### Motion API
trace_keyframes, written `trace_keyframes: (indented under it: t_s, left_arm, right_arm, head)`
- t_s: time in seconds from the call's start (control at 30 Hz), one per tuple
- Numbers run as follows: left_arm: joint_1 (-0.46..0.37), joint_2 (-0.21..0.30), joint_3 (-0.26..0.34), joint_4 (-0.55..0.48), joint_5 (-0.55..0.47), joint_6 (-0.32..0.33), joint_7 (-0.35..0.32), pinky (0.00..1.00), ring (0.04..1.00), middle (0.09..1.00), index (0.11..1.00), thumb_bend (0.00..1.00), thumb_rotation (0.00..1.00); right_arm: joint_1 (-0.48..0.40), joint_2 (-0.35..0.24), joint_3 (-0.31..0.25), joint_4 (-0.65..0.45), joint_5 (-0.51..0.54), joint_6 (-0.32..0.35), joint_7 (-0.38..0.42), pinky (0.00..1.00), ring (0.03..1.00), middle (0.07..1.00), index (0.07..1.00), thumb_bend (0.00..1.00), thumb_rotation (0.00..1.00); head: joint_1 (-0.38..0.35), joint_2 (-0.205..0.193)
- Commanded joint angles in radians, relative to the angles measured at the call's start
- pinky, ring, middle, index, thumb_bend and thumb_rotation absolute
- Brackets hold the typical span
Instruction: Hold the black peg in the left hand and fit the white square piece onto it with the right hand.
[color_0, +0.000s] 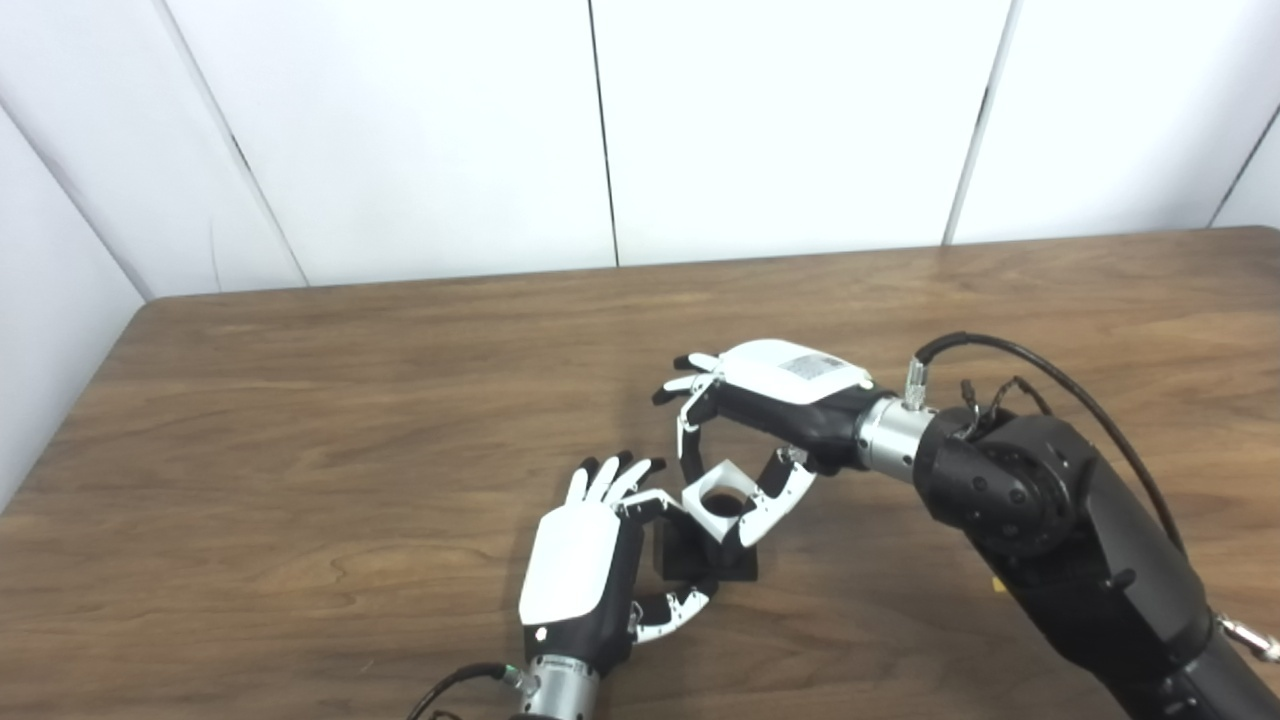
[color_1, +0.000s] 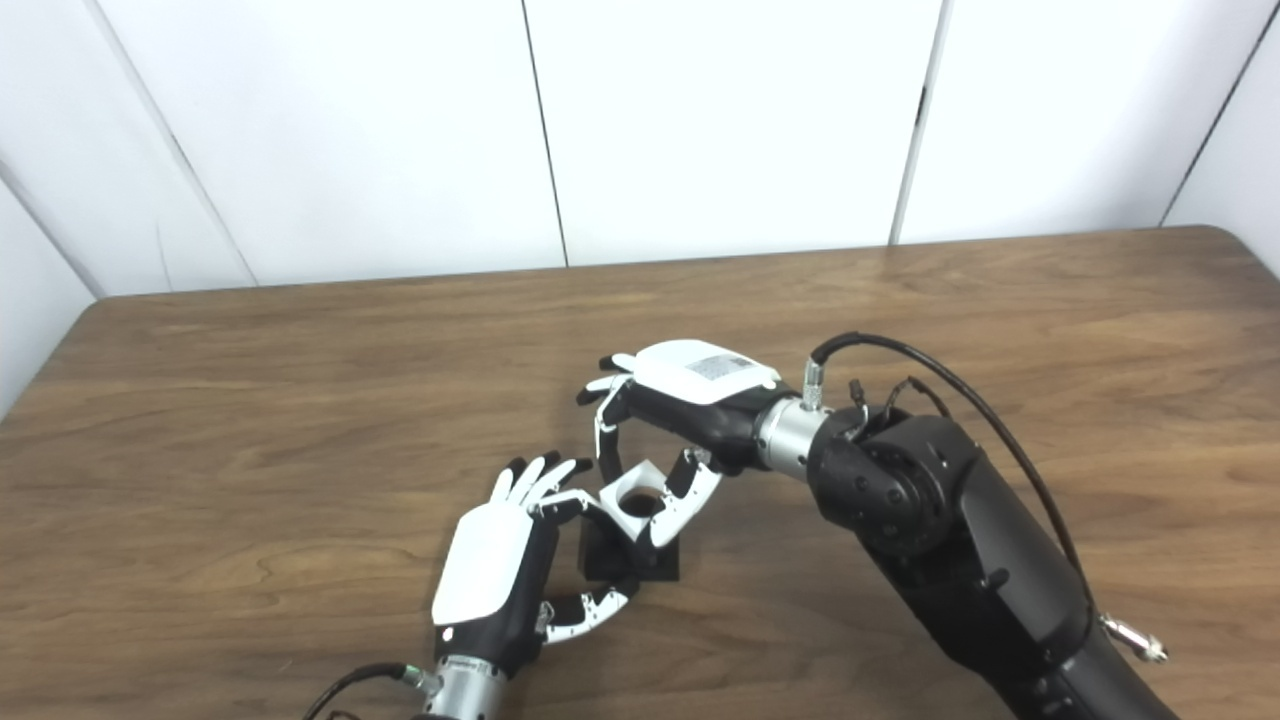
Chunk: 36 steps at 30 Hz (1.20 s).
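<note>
The black peg piece (color_0: 690, 560) rests on the wooden table (color_0: 400, 400), with its flat square base showing under the hands. My left hand (color_0: 590, 560) is shut on it, a finger across the top and the thumb at the base's near edge. My right hand (color_0: 760, 420) is shut on the white square piece (color_0: 722, 497), pinched between a finger and the thumb. The piece has a round hole, is turned diamond-wise, and sits right over the black piece, on or just above the peg. The peg itself is hidden. The same shows in the right eye view: the white piece (color_1: 640, 493), the black base (color_1: 615, 560).
White wall panels (color_0: 600, 130) stand behind the table's far edge. The table's left edge runs close to the wall at the left. My right forearm (color_0: 1050, 530) with its black cable crosses the table's right front.
</note>
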Motion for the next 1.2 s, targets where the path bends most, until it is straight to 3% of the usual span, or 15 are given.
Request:
trace_keyframes:
  t_s: [0.0, 0.5, 1.17]
  left_arm:
    - [0.024, -0.034, -0.027, 0.047, 0.020, 0.011, -0.015, 1.00, 0.950, 0.881, 0.492, 0.51, 0.08]
    - [0.027, -0.038, -0.026, 0.041, 0.023, 0.016, -0.019, 1.00, 0.955, 0.883, 0.492, 0.51, 0.08]
    - [0.025, -0.042, -0.019, 0.039, 0.024, 0.019, -0.019, 1.00, 0.948, 0.880, 0.492, 0.51, 0.08]
  right_arm:
    - [-0.017, -0.001, -0.003, -0.020, 0.000, -0.010, -0.008, 1.00, 1.000, 0.912, 0.489, 0.52, 0.15]
    - [0.004, 0.001, 0.005, 0.000, 0.008, -0.050, -0.048, 1.00, 1.000, 0.908, 0.489, 0.52, 0.16]
    - [0.007, 0.002, 0.015, -0.018, -0.007, -0.035, -0.025, 1.00, 1.000, 0.909, 0.490, 0.52, 0.16]
  head:
    - [0.002, 0.001]
    - [0.001, 0.004]
    - [0.001, 0.013]
